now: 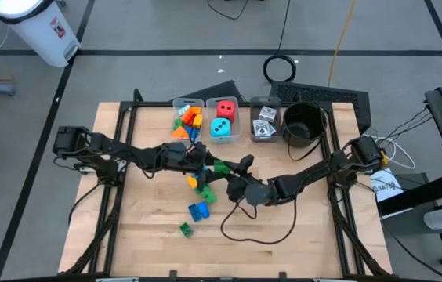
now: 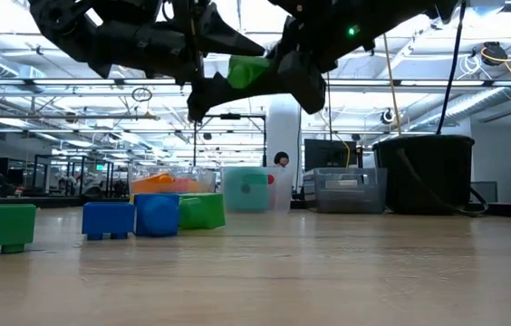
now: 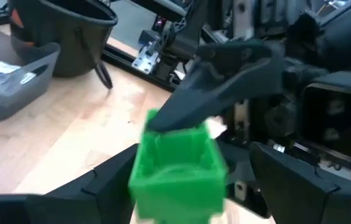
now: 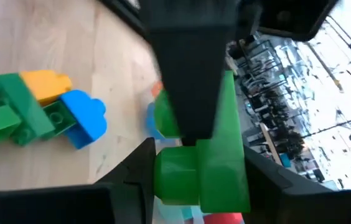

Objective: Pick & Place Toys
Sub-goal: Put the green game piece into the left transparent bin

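The table point(image 1: 299, 235) is pale wood, with 2 dark arms meeting over its middle. At the far edge stand 3 clear bins point(image 1: 221, 119) in a row and a black pot point(image 1: 303, 125) beside them. The bin nearest the left arm holds orange and other bricks, the middle bin a red die point(image 1: 226, 109) and a teal die point(image 1: 221, 128), and the one beside the pot cards point(image 1: 265, 120).

The left hand point(image 1: 205, 160) and right hand point(image 1: 240, 174) meet above the table on 1 green brick point(image 1: 221, 167), lifted clear of the wood. The right hand's fingers point(image 4: 191, 74) press on the brick's sides; that grip is plain in its wrist view, with a stud toward that camera. The left hand's fingers point(image 3: 101, 180) stand wide on either side of the brick; I cannot tell if they touch it. In the left wrist view its hollow underside faces that camera. Its long axis I cannot tell.

On the table below lie a cluster of green, yellow and blue bricks point(image 1: 204, 186), two blue bricks side by side and a small green brick point(image 1: 185, 229).
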Robot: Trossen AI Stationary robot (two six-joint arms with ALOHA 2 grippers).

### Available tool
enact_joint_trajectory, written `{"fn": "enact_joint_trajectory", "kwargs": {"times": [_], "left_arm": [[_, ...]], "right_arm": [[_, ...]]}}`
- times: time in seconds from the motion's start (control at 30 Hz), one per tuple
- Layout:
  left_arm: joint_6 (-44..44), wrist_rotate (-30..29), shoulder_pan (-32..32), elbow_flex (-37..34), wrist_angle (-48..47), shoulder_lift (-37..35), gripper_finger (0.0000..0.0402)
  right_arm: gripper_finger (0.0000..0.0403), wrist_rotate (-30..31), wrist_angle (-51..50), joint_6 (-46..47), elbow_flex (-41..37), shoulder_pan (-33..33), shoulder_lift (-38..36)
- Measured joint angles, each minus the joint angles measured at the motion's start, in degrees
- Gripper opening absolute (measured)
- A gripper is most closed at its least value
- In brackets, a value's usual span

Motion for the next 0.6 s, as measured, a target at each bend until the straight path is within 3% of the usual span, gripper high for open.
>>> {"fn": "enact_joint_trajectory", "kwargs": {"times": [0.2, 0.4, 0.6], "left_arm": [[0.0, 0.0, 0.0, 0.0, 0.0, 0.0, 0.0259], [0.0, -0.3, 0.3, 0.3, 0.0, 0.0, 0.0141], [3.7, 0.8, 3.6, 0.4, -3.8, -3.6, 0.0140]], "right_arm": [[0.0141, 0.2, 1.7, -0.5, 0.0, 0.1, 0.0], [0.0154, 0.3, 1.7, 1.3, 0.0, 0.2, 0.0], [0.0199, 0.5, 1.9, 11.2, 0.1, 0.1, -0.1]]}}
